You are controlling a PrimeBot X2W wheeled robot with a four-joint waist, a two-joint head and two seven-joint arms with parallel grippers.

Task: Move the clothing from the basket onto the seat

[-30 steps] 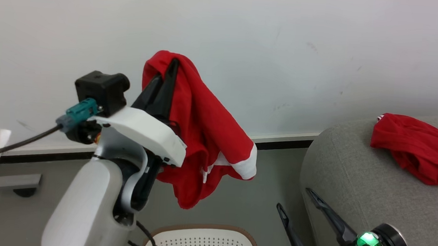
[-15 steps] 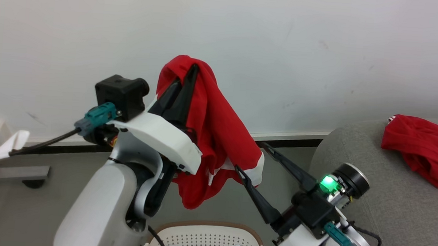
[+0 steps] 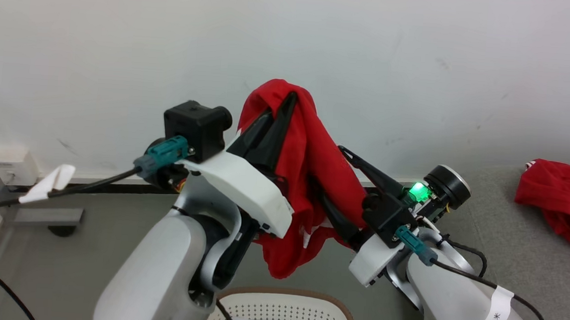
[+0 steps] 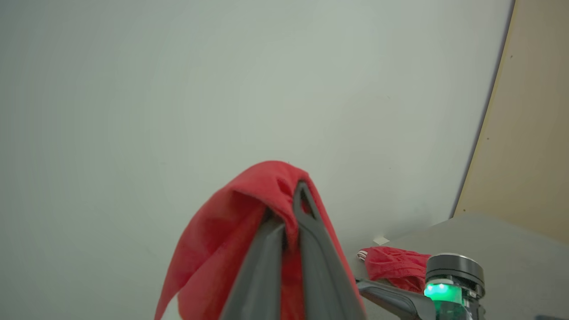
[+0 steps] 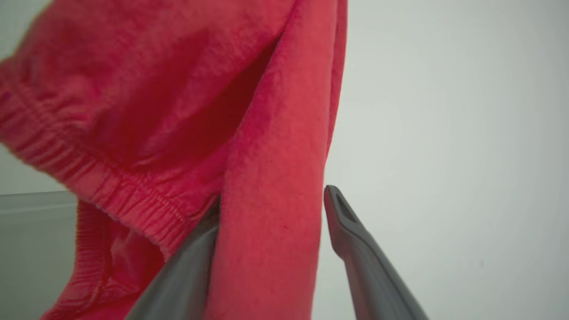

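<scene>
Pressed together, the left gripper (image 3: 281, 104) is raised at 12 o'clock of the head view, pinching the top of the red garment (image 3: 315, 152), which is draped over its dark fingertips and hangs free below; the right gripper (image 5: 273, 195) is held spread, reaching in from 4 o'clock; in the right wrist view a thick hanging fold of the cloth is seen between its fingers, one finger against the cloth and the other just apart from it; nothing is gripped by it yet. At 6 o'clock, nearest the robot and beneath the hanging hem, the basket (image 3: 279, 307) is seen; something pale lies in it and cannot be identified. The garment is judged light, soft and limp, with no stiffness to keep its shape; it can be expected to sag, swing and slip from thin fingers if only a single layer is caught; a hold is best taken on the bunched fold between the open fingers, or on the gathered elastic band (image 5: 111, 191) at 9 o'clock of the right wrist view, where layers are stacked. Farther off, at 3 o'clock, the seat (image 3: 510, 236) is seen, with a second red garment (image 3: 563, 204) lying on it; the wall (image 3: 122, 43) stands behind all.
</scene>
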